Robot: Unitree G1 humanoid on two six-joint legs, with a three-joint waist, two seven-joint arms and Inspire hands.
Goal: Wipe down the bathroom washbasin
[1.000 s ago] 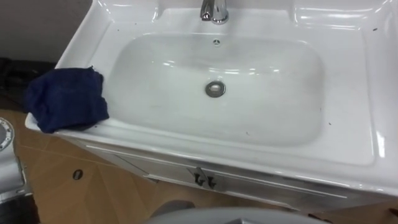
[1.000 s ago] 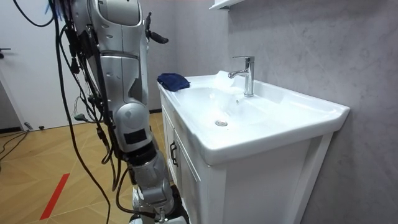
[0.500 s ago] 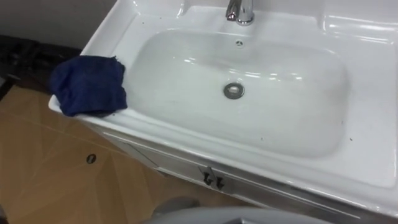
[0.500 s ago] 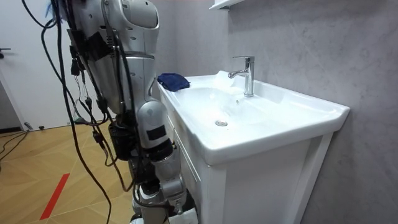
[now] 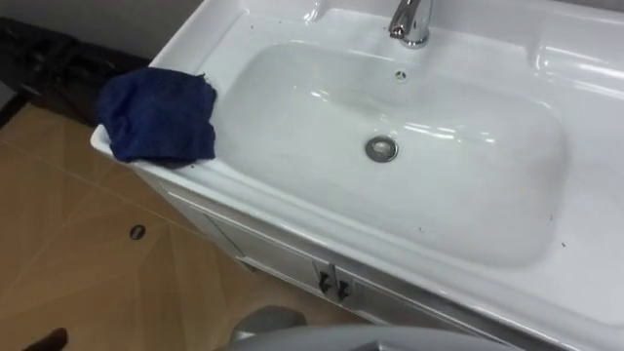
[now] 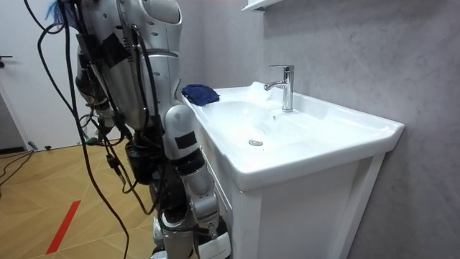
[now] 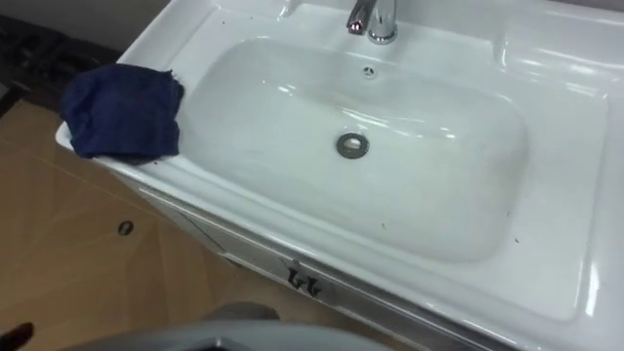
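Frankly, how far either hand is opened cannot be told, so places are given by the robot's left-hand and right-hand sides. The white basin (image 5: 458,205) is seen from above. Its bowl is wide and shallow with rounded corners, glossy and streaked with reflected light. A few small dark specks are scattered over the bowl and the rim (whether dirt or chips cannot be made out). A round metal drain (image 5: 381,148) is set in the middle of the bowl, a small overflow hole (image 5: 400,75) is placed beyond it, and a chrome tap (image 5: 412,21) is mounted on the far rim. A dark blue cloth (image 5: 158,114) is laid crumpled on the rim's near corner at the left-hand side, just beside the bowl's edge and reaching to the rim's outer edge. Under the basin a white cabinet (image 6: 302,216) is fitted, with a dark handle (image 5: 331,283) on its front. In the room view the robot is stood close against the cabinet's front on a wooden floor (image 6: 43,187), with a grey wall (image 6: 345,50) behind the tap.
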